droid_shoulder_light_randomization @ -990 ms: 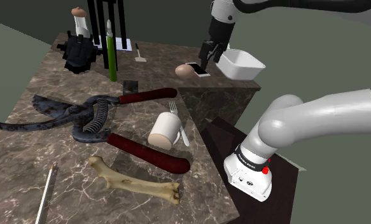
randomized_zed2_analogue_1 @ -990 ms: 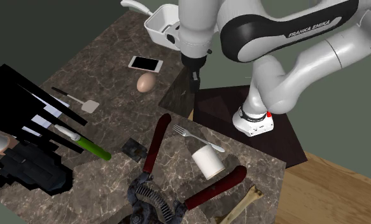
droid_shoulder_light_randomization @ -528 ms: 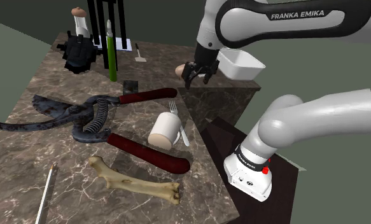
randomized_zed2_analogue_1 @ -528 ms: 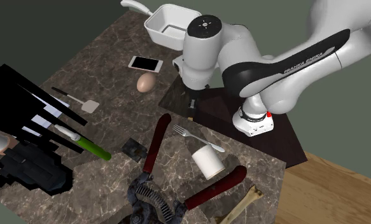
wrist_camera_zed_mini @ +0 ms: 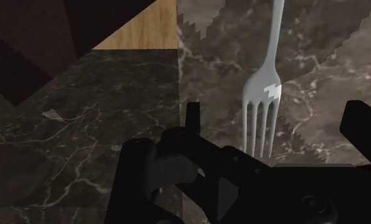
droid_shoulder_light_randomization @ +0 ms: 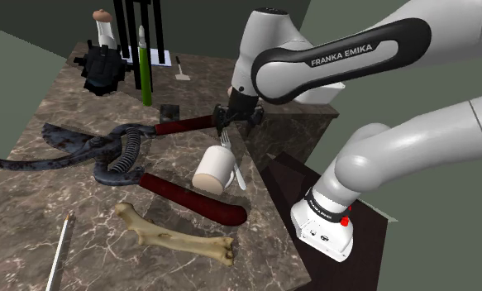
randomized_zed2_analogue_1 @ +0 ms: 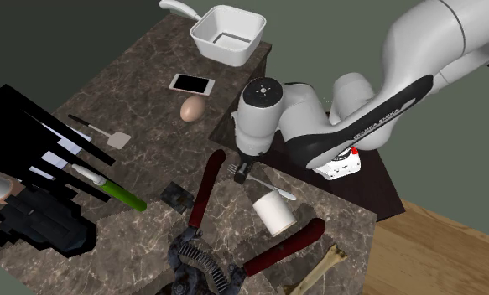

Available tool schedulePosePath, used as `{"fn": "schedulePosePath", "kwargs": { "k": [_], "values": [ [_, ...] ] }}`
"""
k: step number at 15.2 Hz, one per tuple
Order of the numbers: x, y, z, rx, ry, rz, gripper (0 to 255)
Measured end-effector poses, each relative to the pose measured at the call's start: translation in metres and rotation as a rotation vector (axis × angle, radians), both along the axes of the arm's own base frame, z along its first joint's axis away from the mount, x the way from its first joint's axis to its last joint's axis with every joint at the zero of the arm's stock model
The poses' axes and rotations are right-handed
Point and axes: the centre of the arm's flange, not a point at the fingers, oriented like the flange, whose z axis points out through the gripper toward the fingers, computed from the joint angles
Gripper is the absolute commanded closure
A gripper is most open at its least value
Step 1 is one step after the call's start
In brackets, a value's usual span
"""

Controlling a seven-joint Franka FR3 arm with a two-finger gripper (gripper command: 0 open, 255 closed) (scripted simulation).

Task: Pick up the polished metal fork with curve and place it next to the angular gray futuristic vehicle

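Two parted fingers [wrist_camera_zed_mini: 363, 127] flank the fork [wrist_camera_zed_mini: 261, 108], wrist view.

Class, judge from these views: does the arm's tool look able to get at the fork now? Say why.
Probably yes: the open tool hangs just above the fork, over its tines; the white cup lies beside the handle, not on it.

The slender silvery fork [wrist_camera_zed_mini: 261, 95] lies flat on the marble top [droid_shoulder_light_randomization: 32, 207], tines up. The dark, blocky vehicle [droid_shoulder_light_randomization: 101, 70] sits upright, well apart.
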Motion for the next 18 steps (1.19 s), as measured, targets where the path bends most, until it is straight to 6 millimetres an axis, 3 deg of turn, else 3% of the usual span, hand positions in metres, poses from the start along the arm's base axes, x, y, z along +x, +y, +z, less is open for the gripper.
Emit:
{"fn": "schedulePosePath", "kwargs": {
  "k": [8, 14, 15, 18],
  "values": [
    [0.004, 0.005, -0.046, 0.005, -0.004, -0.029, 0],
    [0.005, 0.006, -0.048, 0.006, -0.005, -0.029, 0],
    [0.005, 0.006, -0.048, 0.006, -0.005, -0.029, 255],
    [0.005, 0.005, -0.047, 0.005, -0.006, -0.030, 255]
  ]
}}
